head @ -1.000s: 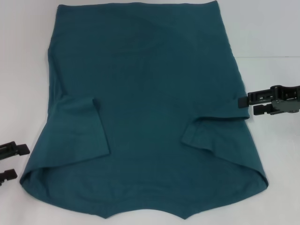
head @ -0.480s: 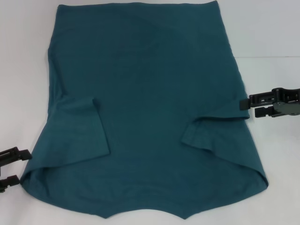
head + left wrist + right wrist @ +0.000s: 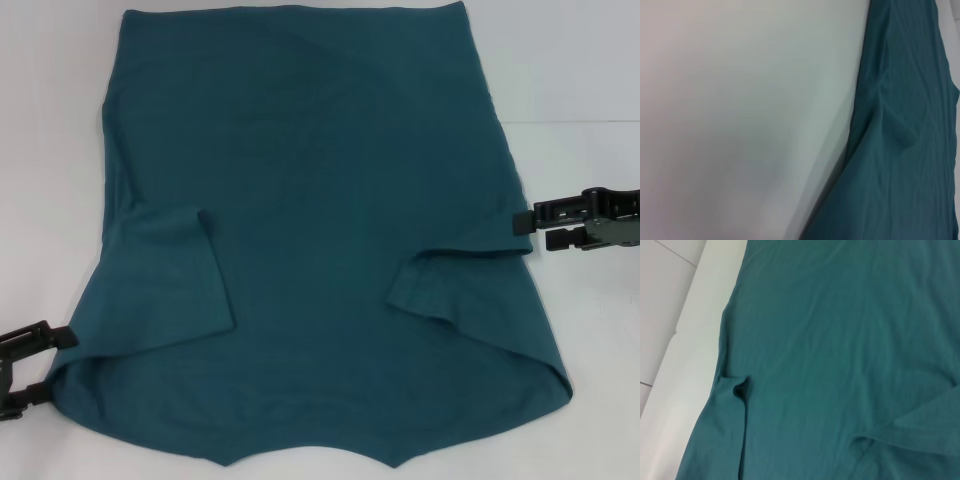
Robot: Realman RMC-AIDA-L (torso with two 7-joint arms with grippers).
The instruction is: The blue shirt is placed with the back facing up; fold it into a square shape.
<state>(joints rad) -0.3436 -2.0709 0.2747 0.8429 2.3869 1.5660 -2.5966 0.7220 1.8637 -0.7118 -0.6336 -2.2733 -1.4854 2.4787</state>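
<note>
Broadly, the white table point(image 3: 590, 90) carries the blue shirt point(image 3: 310, 220), which lies flat and plain side up across most of it, both sleeves folded inward over the body; a small pinched ridge stands up in the cloth near the shirt's right edge. At that right edge, about level with the folded sleeve, the right gripper point(image 3: 533, 229) has its two fingers spread open, their tips well above the cloth; they do not clench the fabric. At the shirt's near left corner the left gripper point(image 3: 57, 365) is spread wide, one finger above the corner, one below it, grasping nothing.
</note>
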